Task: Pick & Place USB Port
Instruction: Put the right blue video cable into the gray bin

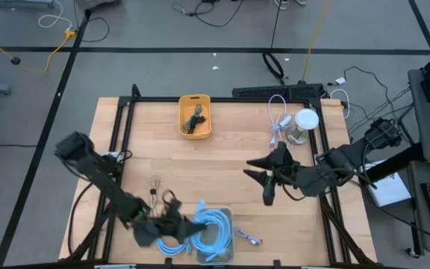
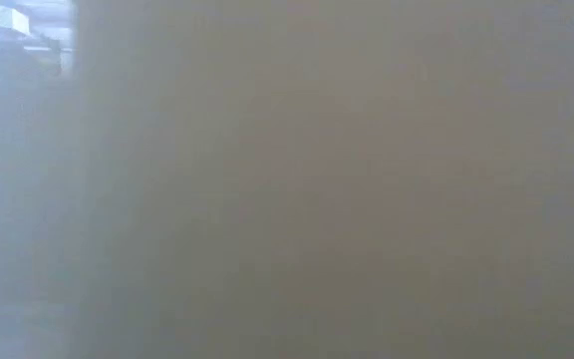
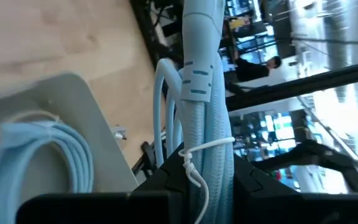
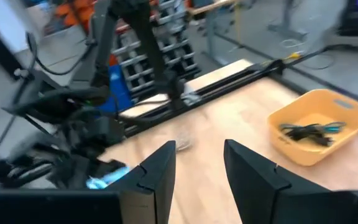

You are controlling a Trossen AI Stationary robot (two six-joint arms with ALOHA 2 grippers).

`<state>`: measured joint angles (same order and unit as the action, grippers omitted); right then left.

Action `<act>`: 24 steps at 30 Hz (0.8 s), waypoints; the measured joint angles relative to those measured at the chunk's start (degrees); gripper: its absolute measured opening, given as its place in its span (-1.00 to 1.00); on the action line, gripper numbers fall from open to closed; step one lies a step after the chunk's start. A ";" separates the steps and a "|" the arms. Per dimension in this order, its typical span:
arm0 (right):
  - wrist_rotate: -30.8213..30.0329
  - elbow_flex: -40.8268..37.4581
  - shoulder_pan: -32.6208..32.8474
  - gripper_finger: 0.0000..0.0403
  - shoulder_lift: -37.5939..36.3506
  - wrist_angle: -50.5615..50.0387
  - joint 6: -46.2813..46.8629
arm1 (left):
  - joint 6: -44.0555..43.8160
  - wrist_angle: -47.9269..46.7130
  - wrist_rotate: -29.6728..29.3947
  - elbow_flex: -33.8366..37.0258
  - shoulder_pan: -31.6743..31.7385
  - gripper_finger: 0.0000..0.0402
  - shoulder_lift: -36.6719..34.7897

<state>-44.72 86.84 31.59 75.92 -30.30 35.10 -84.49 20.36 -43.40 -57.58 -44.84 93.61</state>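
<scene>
High view landmark: your reference is the yellow bin [image 1: 195,116], at the far middle of the wooden table [image 1: 222,161].
Yellow bin contents: you have a dark cable [image 1: 195,119] lying inside it.
Left gripper [image 1: 172,219]: you find it at the near edge, well apart from the yellow bin, clamped on a bundled light blue USB cable [image 3: 199,93] tied with a white twist tie [image 3: 197,158].
Grey tray [image 1: 226,218]: it sits just beside the left gripper on the near side from the yellow bin; more light blue cable coils [image 3: 45,146] lie on it.
Right gripper [image 1: 266,177]: you see it near mid-table, to the right of the yellow bin, fingers [image 4: 157,171] parted with nothing between them.
White cable [image 1: 278,116]: lies right of the yellow bin, next to a white round object [image 1: 304,123].
Low view: you get only a blur; nothing can be told.
</scene>
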 joint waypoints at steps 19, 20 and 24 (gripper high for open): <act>-5.09 -0.01 13.34 -0.34 -0.17 0.31 0.19 | -20.27 -20.56 1.84 -12.13 -0.36 -0.76 13.92; -5.77 -0.01 13.70 -0.34 -0.22 0.33 0.10 | -20.51 -20.55 2.29 -12.13 -0.35 -0.76 13.92; -7.76 -0.01 14.64 -0.34 -0.33 0.31 -0.24 | -20.19 -20.44 2.90 -12.13 0.21 -0.76 13.92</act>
<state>-52.49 86.83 46.22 75.59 -29.99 34.86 -104.69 -0.08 -40.49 -69.71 -44.62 107.53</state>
